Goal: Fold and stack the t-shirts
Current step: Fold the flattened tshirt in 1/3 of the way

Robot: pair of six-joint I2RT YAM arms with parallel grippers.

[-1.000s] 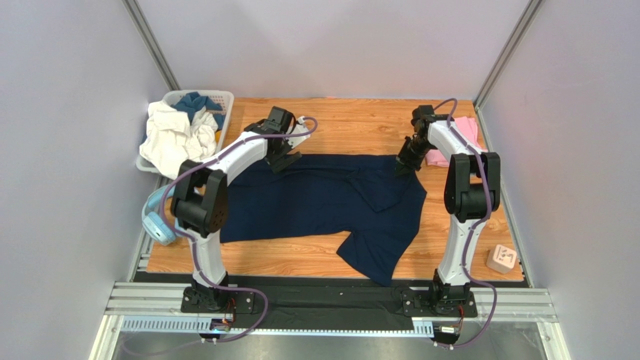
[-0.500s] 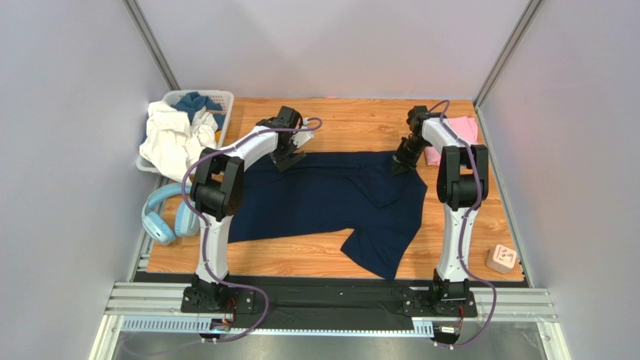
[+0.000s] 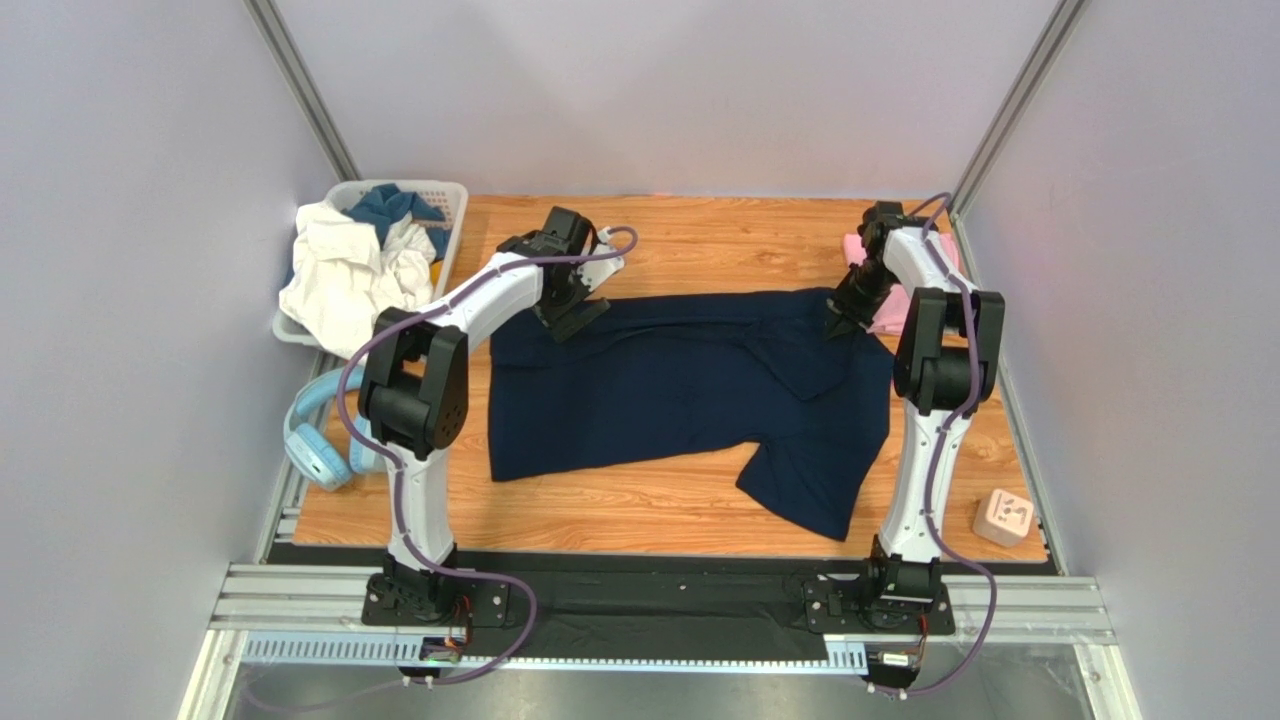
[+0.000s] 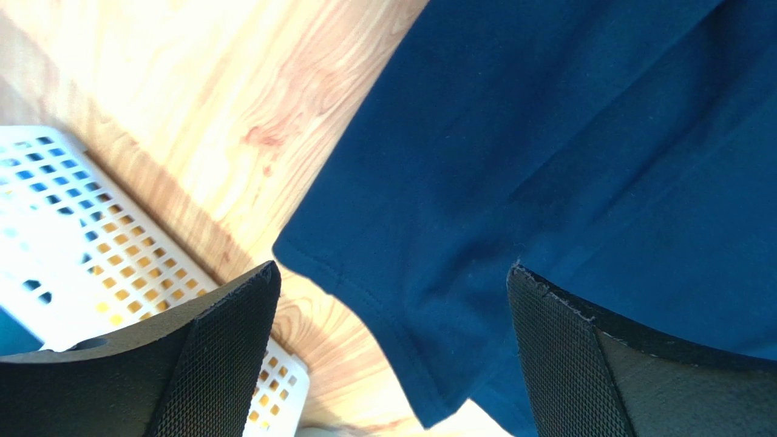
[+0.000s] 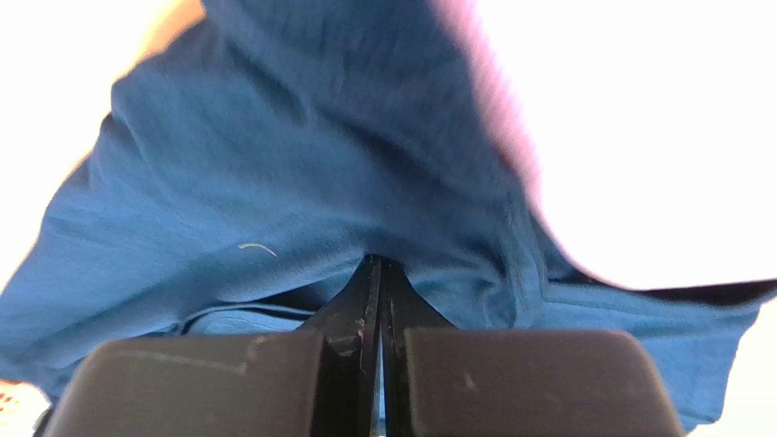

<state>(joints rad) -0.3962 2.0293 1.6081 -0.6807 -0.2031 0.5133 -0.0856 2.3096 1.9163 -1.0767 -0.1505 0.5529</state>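
Pinching navy t-shirt [image 3: 676,390] far-right edge: right claw [image 5: 378,266] clamped | left claw [image 4: 392,273] wide over shirt's far-left corner

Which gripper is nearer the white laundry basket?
Left. The left gripper is open beside the laundry basket; the right gripper, shut on the navy t-shirt, is far to its right.
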